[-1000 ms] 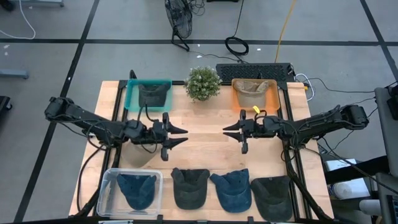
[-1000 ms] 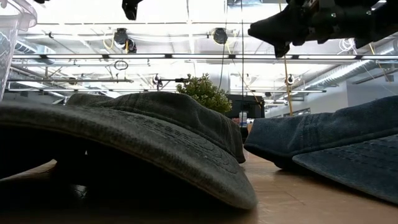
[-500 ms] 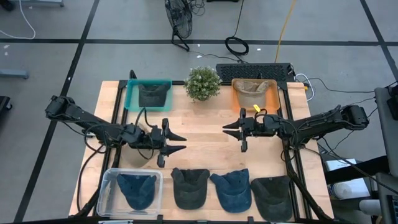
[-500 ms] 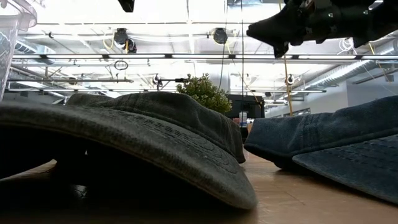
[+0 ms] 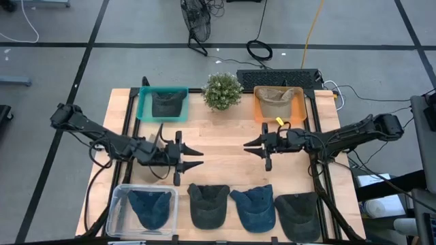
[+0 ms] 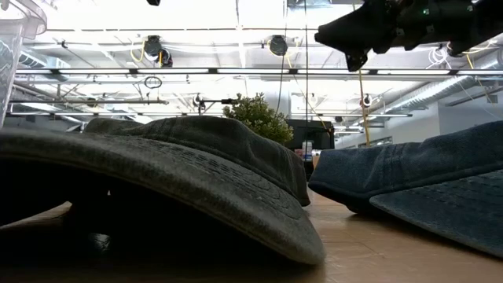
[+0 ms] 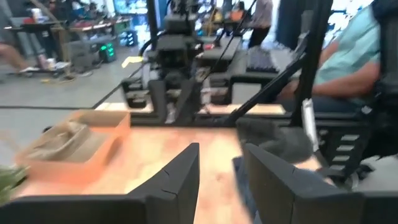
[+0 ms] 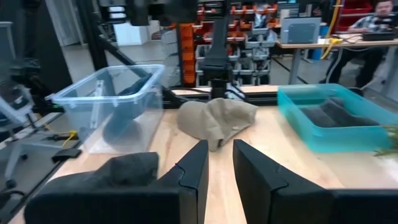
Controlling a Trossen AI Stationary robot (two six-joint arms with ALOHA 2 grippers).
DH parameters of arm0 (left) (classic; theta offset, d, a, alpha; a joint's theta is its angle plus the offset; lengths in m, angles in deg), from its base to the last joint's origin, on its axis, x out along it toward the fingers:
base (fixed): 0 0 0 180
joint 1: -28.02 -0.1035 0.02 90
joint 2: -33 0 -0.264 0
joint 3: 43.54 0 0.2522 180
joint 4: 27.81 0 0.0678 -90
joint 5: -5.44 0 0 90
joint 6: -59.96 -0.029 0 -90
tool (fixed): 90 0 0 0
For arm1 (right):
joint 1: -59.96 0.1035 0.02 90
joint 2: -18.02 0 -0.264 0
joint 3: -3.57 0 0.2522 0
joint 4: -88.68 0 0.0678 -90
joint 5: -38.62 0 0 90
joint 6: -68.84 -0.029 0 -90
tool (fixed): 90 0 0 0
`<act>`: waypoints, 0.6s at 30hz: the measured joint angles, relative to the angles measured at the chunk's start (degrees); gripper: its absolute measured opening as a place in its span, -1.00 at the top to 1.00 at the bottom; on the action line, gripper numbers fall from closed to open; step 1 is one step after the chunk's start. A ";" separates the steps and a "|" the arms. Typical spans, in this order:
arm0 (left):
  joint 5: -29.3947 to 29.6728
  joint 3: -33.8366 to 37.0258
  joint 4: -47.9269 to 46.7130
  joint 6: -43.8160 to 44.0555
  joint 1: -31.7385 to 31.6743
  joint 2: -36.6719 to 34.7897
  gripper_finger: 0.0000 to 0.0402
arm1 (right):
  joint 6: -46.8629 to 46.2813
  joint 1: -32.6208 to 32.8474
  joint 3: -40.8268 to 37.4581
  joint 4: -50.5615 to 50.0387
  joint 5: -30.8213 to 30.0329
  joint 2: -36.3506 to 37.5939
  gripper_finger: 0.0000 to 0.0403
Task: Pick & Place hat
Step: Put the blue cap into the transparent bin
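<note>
The light wooden table (image 5: 225,153) fills the centre of the high view. Along its 6 o'clock edge lies a row of hats: a blue denim hat inside a clear plastic bin (image 5: 119,204) at 7 o'clock, a dark grey fabric hat (image 5: 208,204), a blue denim baseball cap (image 5: 254,206) and a second dark grey hat (image 5: 298,215) toward 5 o'clock. At 11 o'clock a teal plastic bin (image 5: 146,103) contains a dark hat. At 1 o'clock an orange plastic bin (image 5: 262,107) contains a tan hat. A small green potted plant (image 5: 221,90) stands at 12 o'clock between the two bins.

The left arm enters from 9 o'clock. The left tool (image 5: 193,158) hangs above bare table, just beyond the dark grey fabric hat; its fingers stand partly apart and grip nothing. The right arm enters from 3 o'clock. The right tool (image 5: 251,146) hangs above the table centre, facing the left tool; its fingers show a narrow gap and hold nothing.

In the left wrist view, a seated person in a teal shirt (image 7: 351,59) appears beyond the table.
</note>
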 joint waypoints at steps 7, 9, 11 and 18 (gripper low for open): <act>4.29 -0.15 -0.29 -0.65 0.90 0.00 0.32 | 0.85 2.28 1.67 -2.42 -0.02 0.00 0.67; 4.28 -0.17 0.08 -1.07 0.85 0.00 0.32 | 1.93 3.29 3.24 -4.51 -1.00 -0.06 0.67; 4.68 -0.17 0.06 -1.47 0.69 -0.02 0.32 | 3.28 5.35 5.81 -7.48 -3.60 -1.00 0.67; 5.01 -0.19 0.05 -1.64 0.71 0.00 0.32 | 6.98 12.15 15.40 -16.25 -8.85 -9.53 0.67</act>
